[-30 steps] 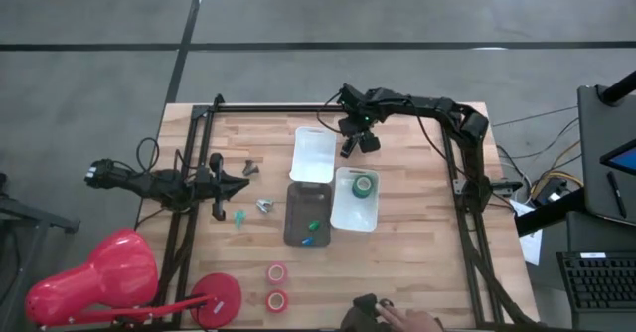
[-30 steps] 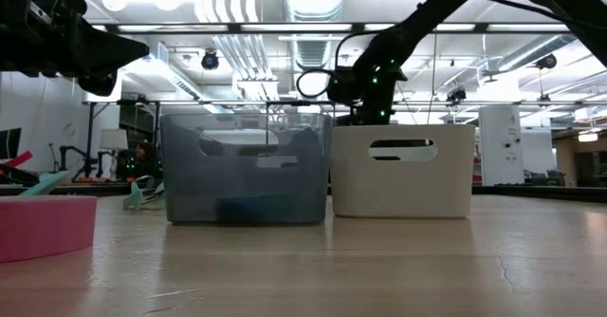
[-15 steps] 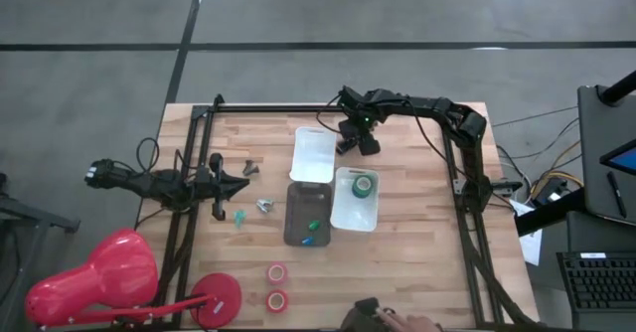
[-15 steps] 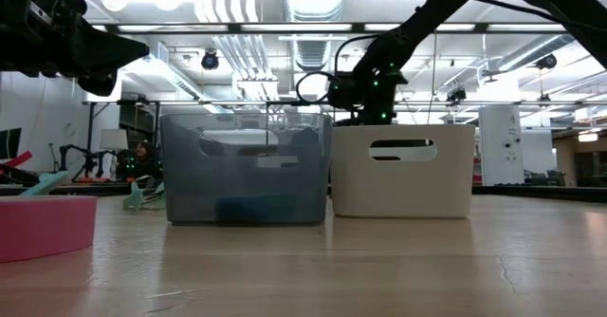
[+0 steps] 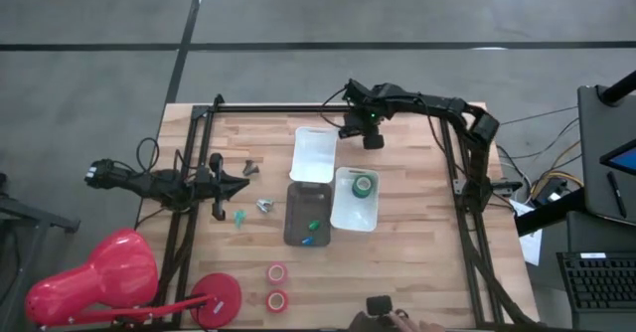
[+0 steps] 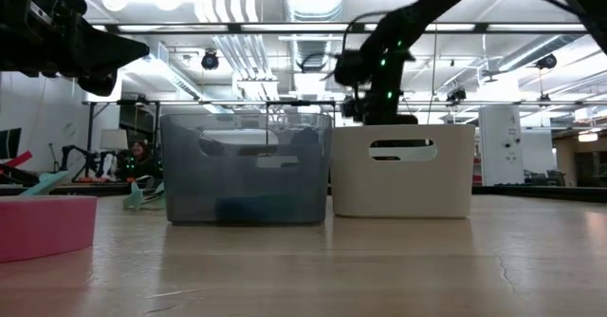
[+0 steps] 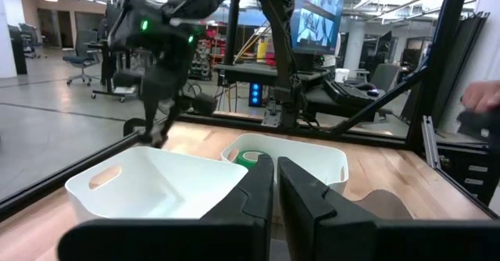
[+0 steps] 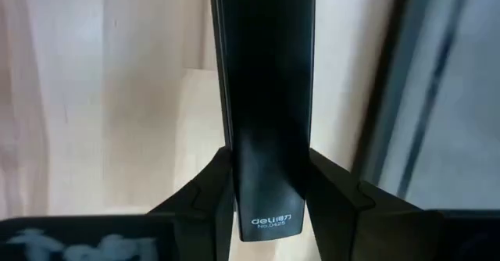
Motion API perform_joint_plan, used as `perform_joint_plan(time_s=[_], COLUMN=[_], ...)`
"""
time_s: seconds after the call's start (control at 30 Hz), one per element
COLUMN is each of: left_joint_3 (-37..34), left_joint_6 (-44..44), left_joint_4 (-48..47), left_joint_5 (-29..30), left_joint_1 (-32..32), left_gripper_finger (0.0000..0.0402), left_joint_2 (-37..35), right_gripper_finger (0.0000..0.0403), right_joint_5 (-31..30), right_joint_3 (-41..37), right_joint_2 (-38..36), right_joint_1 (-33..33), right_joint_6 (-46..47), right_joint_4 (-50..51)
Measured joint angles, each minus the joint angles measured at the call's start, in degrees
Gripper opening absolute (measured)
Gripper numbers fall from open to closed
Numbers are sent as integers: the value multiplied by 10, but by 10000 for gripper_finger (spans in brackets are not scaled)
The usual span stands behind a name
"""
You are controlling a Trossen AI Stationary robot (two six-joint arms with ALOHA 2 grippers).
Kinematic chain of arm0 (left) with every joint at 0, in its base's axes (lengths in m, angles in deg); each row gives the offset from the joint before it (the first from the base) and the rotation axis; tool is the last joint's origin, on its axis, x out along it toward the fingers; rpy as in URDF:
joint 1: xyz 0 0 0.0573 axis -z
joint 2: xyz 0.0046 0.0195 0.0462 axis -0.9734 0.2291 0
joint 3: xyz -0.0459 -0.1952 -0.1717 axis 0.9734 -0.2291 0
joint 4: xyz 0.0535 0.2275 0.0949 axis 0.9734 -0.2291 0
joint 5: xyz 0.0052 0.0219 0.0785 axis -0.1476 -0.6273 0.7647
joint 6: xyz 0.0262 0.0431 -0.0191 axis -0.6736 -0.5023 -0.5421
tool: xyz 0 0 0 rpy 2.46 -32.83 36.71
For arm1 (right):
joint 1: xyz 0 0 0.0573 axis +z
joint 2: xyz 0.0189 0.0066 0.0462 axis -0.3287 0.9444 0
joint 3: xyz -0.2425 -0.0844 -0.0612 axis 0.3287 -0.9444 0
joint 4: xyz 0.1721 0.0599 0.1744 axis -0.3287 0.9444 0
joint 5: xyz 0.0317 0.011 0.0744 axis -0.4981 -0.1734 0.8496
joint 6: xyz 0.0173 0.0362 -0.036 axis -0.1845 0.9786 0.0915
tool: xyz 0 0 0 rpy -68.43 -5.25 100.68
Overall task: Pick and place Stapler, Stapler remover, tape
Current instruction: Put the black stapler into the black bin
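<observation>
From above, the right gripper (image 5: 372, 136) hung over the far part of the pale wooden plank worktop (image 5: 417, 262), beside the empty white plastic tray (image 5: 314, 154), carrying a black stapler (image 5: 373, 140). A green tape roll (image 5: 364, 184) lay in a second white rectangular bin (image 5: 355, 216); the smoky grey translucent bin (image 5: 307, 213) next to it held small green and blue pieces. Two red tape rolls (image 5: 276, 285) with open centres sat near the front edge. The left gripper (image 5: 235, 184) waited at the left side, close to a small dark staple remover (image 5: 249, 168).

At table height, the right gripper (image 6: 377, 108) hovered above the white bin (image 6: 401, 170) with its slot handle, the grey bin (image 6: 246, 168) touching that bin's side.

From the left wrist, the jaws stood nearly closed on nothing, and the green roll (image 7: 251, 158) showed inside the white bin (image 7: 312, 151).

From the right wrist, the jaws gripped the smooth, long, matte black stapler body (image 8: 266, 105), which bore small white lettering.
</observation>
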Motion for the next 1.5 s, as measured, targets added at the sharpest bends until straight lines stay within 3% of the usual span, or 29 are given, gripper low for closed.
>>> perform_joint_plan(time_s=[0.3,0.43,0.6,0.8,0.93,1.23,1.5], left_joint_3=[0,0,0,0,0,0,0], left_joint_6=[0,0,0,0,0,0,0], left_joint_4=[0,0,0,0,0,0,0], left_joint_5=[0,0,0,0,0,0,0], left_joint_1=[0,0,0,0,0,0,0], left_gripper_finger=[23,23,23,23,23,23,23], left_joint_2=[0,0,0,0,0,0,0], right_gripper_finger=[118,119,121,122,122,123,139], right_joint_5=[15,90,101,104,104,102,100], right_joint_3=[-3,-3,-4,-5,-8,-11,-10], right_joint_2=[-111,-144,-161,-146,-121,-35,-5], right_joint_1=[35,82,181,317,366,392,392], right_joint_6=[90,137,197,221,227,238,230], right_joint_4=[16,12,-13,-91,-133,-175,-177])
